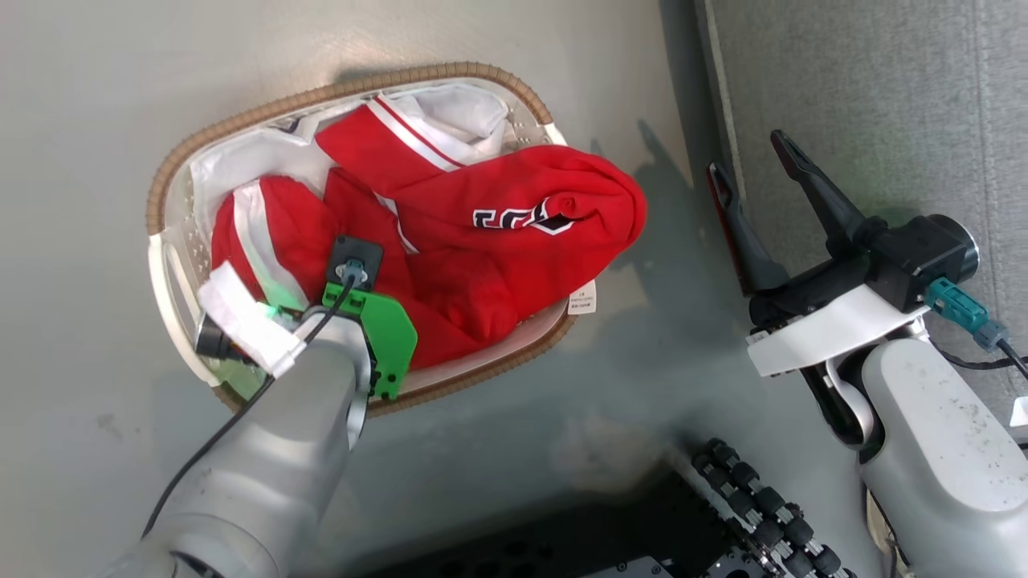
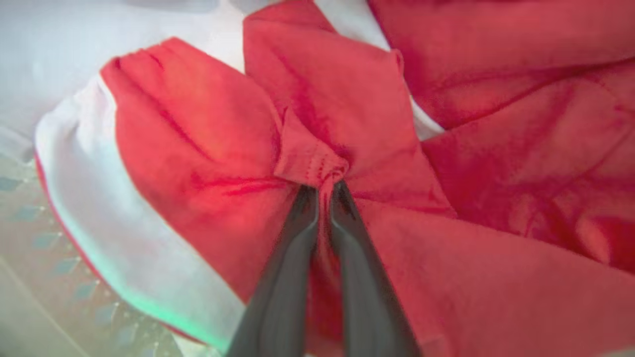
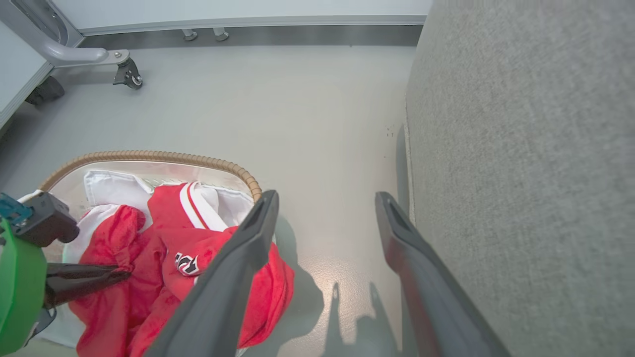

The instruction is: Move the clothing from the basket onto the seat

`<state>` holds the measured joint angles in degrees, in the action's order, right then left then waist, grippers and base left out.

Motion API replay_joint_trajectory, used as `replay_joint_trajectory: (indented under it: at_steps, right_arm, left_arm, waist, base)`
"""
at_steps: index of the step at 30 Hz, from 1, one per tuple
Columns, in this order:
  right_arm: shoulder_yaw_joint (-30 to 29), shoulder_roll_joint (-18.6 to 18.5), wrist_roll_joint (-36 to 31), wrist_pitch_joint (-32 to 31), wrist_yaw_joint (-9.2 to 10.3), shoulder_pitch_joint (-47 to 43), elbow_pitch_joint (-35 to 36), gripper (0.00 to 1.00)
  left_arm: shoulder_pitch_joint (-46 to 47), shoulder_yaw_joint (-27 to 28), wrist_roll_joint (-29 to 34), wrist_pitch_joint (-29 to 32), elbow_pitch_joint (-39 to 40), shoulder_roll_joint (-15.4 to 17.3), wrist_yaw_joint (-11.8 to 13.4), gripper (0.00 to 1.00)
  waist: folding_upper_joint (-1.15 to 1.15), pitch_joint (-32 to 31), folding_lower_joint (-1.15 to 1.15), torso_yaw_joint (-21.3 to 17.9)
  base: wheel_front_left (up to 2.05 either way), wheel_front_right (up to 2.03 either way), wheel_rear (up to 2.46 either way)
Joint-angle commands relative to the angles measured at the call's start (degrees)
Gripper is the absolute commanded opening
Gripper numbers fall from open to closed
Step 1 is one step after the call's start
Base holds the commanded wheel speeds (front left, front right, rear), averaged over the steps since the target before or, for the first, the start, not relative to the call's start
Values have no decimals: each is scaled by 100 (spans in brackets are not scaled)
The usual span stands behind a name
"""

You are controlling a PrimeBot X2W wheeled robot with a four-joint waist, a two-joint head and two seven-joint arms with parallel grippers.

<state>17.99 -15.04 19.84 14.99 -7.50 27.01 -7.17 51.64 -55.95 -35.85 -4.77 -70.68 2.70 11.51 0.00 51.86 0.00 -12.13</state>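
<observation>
A lab-like room: bare grey floor (image 3: 278,109), castered metal frame (image 3: 74,52).

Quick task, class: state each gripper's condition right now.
Left gripper: closed, pinching a fold of the clothing.
Right gripper: open, holding nothing.

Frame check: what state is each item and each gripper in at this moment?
clothing, crumpled in the basket, one fold hanging over its rim.
basket, upright on the floor, holding the clothing.
seat, clothing not yet on it.
left gripper, shut on a red fold of the clothing.
right gripper, open, holding nothing.
</observation>
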Motion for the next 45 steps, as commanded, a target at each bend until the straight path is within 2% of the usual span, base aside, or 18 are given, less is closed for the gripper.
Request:
replay_joint_trajectory:
  at_steps: [1,12,18,25,31,45]
  right_arm:
    - [20,16,50,26,2,-33,-40,100]
    - [228,53,61,26,2,-322,-162,100]
    - [335,125,36,27,2,-553,-192,100]
    - [378,228,-31,26,2,-904,-240,100]
    - [344,346,-32,27,2,-1239,-347,100]
    - [181,603,-148,26,2,-1893,-491,100]
  left_arm:
    - [-160,-11,-80,-73,23,38,-79,0]
    - [-610,-65,-374,-890,180,36,-332,0]
    - [-938,13,-409,-1052,423,32,-342,0]
    - [-1492,575,49,-1044,1460,196,-294,0]
    - [-1996,1116,585,-1046,2222,322,-388,0]
    - [-2740,2277,1523,-1040,3864,211,-739,0]
  waist:
    - [0,-254,0,18]
    - [0,-1317,0,256]
    - [0,-2005,0,398]
    - [0,-2759,0,536]
    - [0,-3313,0,592]
    - [0,-4325,0,598]
  base:
    - [0,0,0]
    - [0,0,0]
    - [0,0,0]
    - [0,0,0]
    - [0,0,0]
    - [0,0,0]
